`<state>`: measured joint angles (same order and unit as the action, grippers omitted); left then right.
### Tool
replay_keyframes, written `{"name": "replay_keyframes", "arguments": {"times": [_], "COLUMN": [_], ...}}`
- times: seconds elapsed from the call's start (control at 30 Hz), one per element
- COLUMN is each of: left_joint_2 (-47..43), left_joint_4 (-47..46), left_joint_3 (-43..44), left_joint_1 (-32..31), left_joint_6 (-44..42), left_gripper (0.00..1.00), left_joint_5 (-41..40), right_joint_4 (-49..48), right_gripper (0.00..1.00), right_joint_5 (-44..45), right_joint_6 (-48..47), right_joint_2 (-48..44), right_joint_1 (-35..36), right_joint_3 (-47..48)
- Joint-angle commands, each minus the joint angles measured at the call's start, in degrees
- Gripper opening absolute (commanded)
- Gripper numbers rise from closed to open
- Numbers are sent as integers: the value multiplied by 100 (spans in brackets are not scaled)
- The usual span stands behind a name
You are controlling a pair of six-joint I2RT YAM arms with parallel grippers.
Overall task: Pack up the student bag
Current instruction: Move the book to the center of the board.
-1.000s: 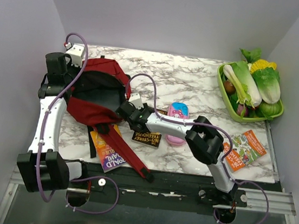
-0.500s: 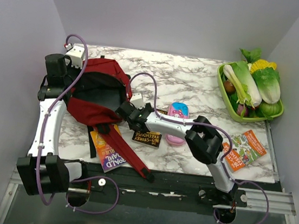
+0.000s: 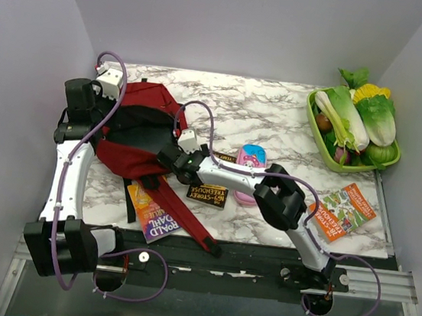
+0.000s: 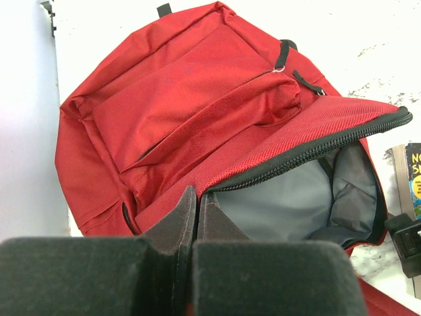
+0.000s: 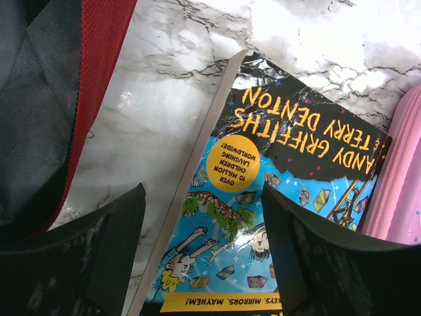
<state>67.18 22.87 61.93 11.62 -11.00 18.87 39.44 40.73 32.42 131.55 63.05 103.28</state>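
Top external view: toward the near edge, the right gripper [image 5: 202, 197] hangs wide open and empty over a book [image 5: 263, 164] lying flat on the table [image 3: 278, 112]. Just left, the bag [image 3: 130, 160] lies with its mouth gaping toward the book. Farther back, the left gripper [image 4: 196, 197] is pinched closed on the bag's rim.

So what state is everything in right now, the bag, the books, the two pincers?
student bag: main zip undone, mouth gaping, grey lining showing.
left pincer: shut, pinching the bag's rim.
right pincer: open, above the Treehouse book.
Treehouse book: closed, lying flat.
pink pencil case: closed.
Roald Dahl book: closed, partly under a bag strap.
green basket: full of vegetables.
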Motion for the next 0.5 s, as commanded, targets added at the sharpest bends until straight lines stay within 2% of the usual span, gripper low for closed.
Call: {"name": "replay_keyframes", "arguments": {"times": [0.0, 0.13, 0.23, 0.27, 0.33, 0.43, 0.47], "left_joint_2": [-205, -179, -152, -135, -109, -91, -82], "left_joint_4": [-169, -196, -222, -231, -231, -204, -204], "left_joint_3": [-76, -93, -50, -41, -23, 3, 3], "left_joint_1": [16, 16, 25, 16, 16, 25, 16], "left_joint_6": [-95, -148, -156, -148, -121, -60, -25], "left_gripper": [0, 0, 0, 0, 0, 0, 0], "left_joint_5": [319, 275, 257, 257, 275, 275, 275], "right_joint_4": [609, 460, 407, 372, 258, 231, 170], "right_gripper": [78, 71, 63, 58, 55, 41, 20], "right_joint_5": [-689, -768, -760, -699, -707, -707, -681], "right_joint_6": [290, 405, 554, 589, 633, 686, 678], "right_joint_2": [609, 416, 240, 136, 29, -50, -102], "right_joint_1": [41, 41, 41, 41, 41, 32, 41], "right_joint_3": [-783, -1275, -1644, -1723, -1969, -2040, -2067]}}
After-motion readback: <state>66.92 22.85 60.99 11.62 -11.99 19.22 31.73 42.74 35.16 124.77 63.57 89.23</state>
